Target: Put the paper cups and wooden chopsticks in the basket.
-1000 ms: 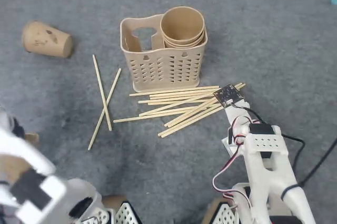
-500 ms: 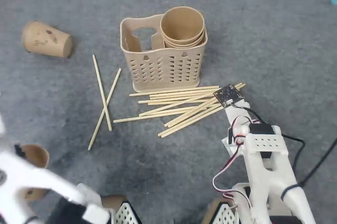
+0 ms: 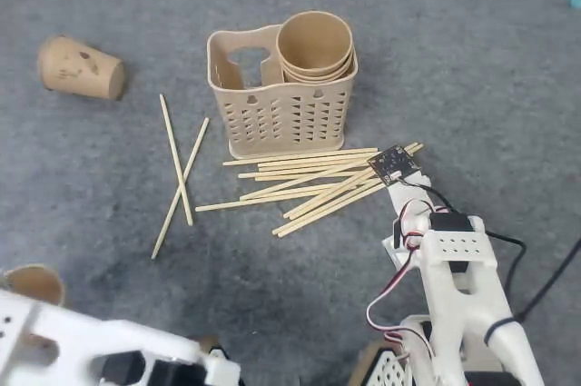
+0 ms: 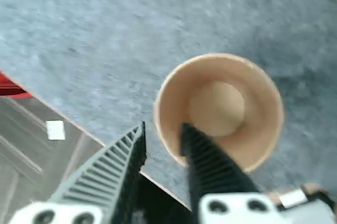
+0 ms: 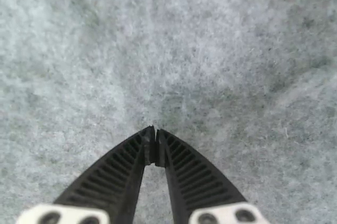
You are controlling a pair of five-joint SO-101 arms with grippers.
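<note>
Paper cup [image 4: 218, 110] stands at the near-left corner, mouth up, close to the edge of the gray mat [image 3: 472, 68], with bare floor [image 4: 31, 129] just past that edge. The left gripper [image 4: 163, 129] straddles the cup's rim. One finger [image 4: 205, 155] is inside the cup and the other outside, with the jaws opening and the cup wall not pinched between them. The white left arm [image 3: 91, 345] lies along the near edge, just right of this cup. The basket [image 3: 272, 118] sits upright at mid-scene toward the far side. A nested stack of cups [image 3: 315, 45] fills its right compartment, rims rising above the basket wall. A tipped cup [image 3: 80, 68] lies on its side at far left, well apart from the basket, mouth pointing left. The chopstick bundle [image 3: 309, 182] is loosely fanned on the mat, just near of the basket, and runs left to right. Its right ends reach the wrist of the right arm [image 3: 458, 263]. A loose pair of chopsticks [image 3: 179, 173] lies crossed on the mat to the left of the basket, running near to far. The right gripper [image 5: 152, 137] is fully closed with its tips touching, grips nothing, and has bare mat beneath it.
</note>
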